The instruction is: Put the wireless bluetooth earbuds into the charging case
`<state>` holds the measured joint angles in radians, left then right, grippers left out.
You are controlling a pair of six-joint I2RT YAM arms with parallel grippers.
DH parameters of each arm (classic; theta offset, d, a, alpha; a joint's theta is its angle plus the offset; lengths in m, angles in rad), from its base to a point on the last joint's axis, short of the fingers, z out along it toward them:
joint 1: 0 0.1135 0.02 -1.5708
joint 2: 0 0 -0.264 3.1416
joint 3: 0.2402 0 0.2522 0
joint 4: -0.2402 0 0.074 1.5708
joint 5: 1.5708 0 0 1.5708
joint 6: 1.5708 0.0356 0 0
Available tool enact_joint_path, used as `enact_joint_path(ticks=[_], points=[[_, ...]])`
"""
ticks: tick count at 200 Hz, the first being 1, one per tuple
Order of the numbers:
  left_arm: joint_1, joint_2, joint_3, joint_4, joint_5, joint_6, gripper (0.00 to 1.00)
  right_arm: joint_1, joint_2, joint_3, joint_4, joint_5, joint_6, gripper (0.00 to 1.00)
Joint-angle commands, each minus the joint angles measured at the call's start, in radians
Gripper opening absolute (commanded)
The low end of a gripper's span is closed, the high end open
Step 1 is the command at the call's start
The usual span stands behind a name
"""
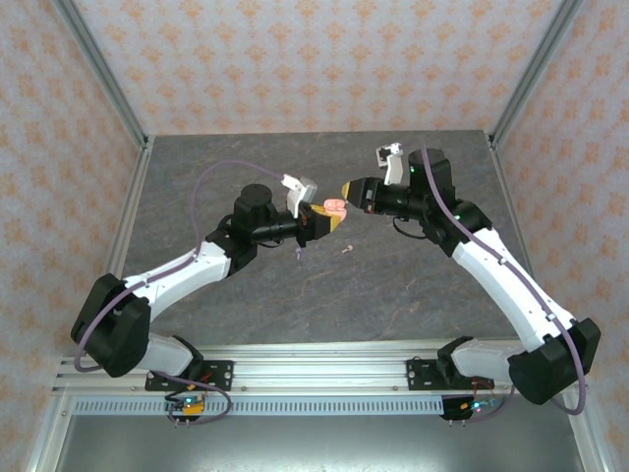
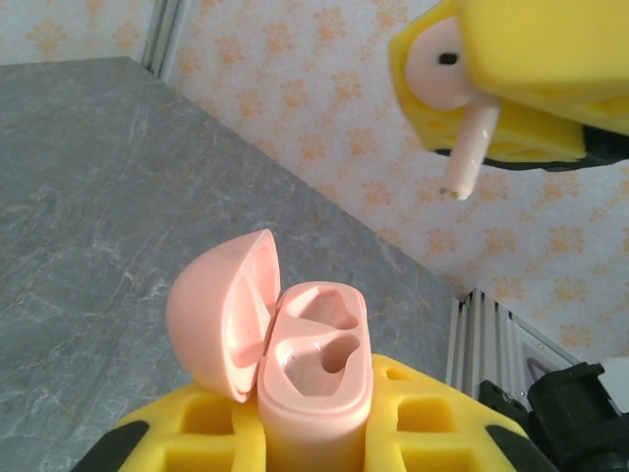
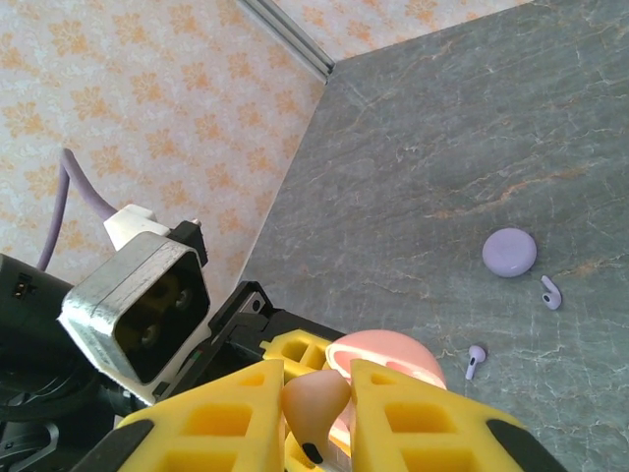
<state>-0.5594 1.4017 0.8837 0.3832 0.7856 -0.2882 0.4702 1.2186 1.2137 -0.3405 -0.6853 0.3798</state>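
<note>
Between the left jaws, clamped tight: the salmon-pink charging case (image 2: pixel 314 393), gripped at its lower body by yellow pads (image 2: pixel 462 438), upright in the left wrist view, lid (image 2: pixel 218 315) hinged open toward 9 o'clock. Inside, two moulded wells, both looking empty. At 1 o'clock from the case and well apart from it, the right jaws, closed on a salmon-pink earbud (image 2: pixel 437 84), stem pointing down toward 6 o'clock. From the right wrist, the salmon-pink earbud (image 3: pixel 314 398) squeezed between two yellow pads (image 3: pixel 369 388), the open case (image 3: pixel 393 356) just beyond.

Farther out on the grey table (image 3: pixel 472 128): a closed round lilac case (image 3: pixel 509 252) toward 3 o'clock of the right wrist view. Just beside it at about 4 o'clock, one lilac earbud (image 3: pixel 550 292). A little farther off, between 6 and 7 o'clock of it, a second lilac earbud (image 3: pixel 476 360). All three lying apart, none touching.

From above, the salmon-pink charging case (image 1: pixel 335 207) held up near the table's middle, the right jaws close by at 1 o'clock. At about 5 o'clock of the case, a tiny pale speck (image 1: pixel 346 249) on the table, possibly another pink earbud, too small to be sure.
</note>
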Motion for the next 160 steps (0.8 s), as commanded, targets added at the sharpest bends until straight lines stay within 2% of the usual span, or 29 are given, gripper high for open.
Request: enact_joint_path(ticks=[1,124,160], points=[[-0.012,0.003,0.043,0.027,0.025,0.026,0.00,0.015,0.010,0.038,0.001,0.037,-0.024,0.21],[-0.027,0.015,0.069,0.026,-0.008,-0.009,0.00,0.033,0.046,0.040,0.002,0.073,-0.028,0.21],[-0.027,0.008,0.066,0.027,-0.054,-0.020,0.00,0.033,0.047,0.038,-0.006,0.079,-0.030,0.21]])
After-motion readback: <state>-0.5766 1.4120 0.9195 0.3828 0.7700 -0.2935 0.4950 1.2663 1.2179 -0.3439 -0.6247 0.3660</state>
